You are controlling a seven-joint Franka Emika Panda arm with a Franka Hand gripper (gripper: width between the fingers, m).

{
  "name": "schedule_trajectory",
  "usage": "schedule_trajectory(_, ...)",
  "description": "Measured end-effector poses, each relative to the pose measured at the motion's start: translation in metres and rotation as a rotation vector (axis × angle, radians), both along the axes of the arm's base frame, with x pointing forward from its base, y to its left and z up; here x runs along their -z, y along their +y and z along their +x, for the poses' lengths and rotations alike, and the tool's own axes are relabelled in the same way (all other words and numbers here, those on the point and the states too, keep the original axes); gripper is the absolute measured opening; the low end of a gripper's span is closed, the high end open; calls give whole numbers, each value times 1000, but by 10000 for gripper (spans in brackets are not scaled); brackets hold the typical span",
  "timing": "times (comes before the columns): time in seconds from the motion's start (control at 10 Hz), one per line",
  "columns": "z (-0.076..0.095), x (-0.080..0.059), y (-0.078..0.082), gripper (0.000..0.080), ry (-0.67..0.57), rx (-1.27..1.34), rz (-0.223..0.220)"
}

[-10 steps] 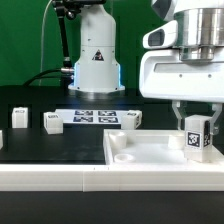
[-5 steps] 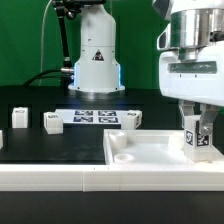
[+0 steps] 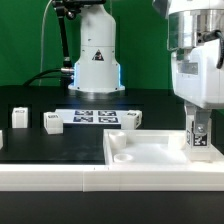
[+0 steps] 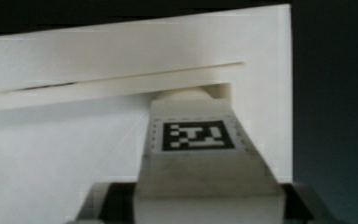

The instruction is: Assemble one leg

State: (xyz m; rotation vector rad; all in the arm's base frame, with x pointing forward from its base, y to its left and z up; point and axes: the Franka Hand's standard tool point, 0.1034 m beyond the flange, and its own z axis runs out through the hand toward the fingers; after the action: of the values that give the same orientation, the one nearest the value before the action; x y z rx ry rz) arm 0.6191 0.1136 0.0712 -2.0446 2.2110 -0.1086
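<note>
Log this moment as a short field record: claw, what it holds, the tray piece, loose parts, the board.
claw: shut on the small white plastic block-like leg with a black-and-white tag
leg pose: upright, at the exterior view's right end of the large white square tray-like piece
contact with tray: cannot tell
loose parts: four small white blocks on the black table
marker board: flat on the table behind the tray
</note>
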Motion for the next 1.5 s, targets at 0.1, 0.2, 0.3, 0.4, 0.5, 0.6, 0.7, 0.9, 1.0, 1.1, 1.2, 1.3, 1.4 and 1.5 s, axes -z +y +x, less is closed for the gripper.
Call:
schedule_trajectory(0.1, 0, 0, 0, 293, -3, -51, -8)
schedule_trajectory(0.2, 0, 1, 0, 483, -2, -102, -15)
schedule_trajectory(0.3, 0, 1, -1, 617, -6, -187, -28)
schedule_trajectory(0.4, 1, 1, -1, 617, -16, -289, -45)
schedule_trajectory(0.5, 0, 1, 0, 640, -21, -396, -62)
schedule_trajectory(0.6, 0, 1, 1, 640, -23, -492, -76)
schedule_trajectory(0.7, 1, 1, 2, 648, -28, -607, -92)
schedule_trajectory(0.9, 2, 0, 2, 649, -35, -787, -118)
schedule_trajectory(1.0, 2, 0, 3, 649, -37, -877, -133)
schedule_trajectory(1.1, 2, 1, 4, 649, -35, -958, -149)
schedule_trajectory(1.2, 1, 1, 4, 649, -31, -1060, -168)
schedule_trajectory(1.3, 0, 2, 5, 649, -27, -1118, -180)
schedule_trajectory(1.4, 0, 2, 8, 649, -21, -1191, -200)
schedule_trajectory(1.5, 0, 2, 8, 649, -17, -1255, -215)
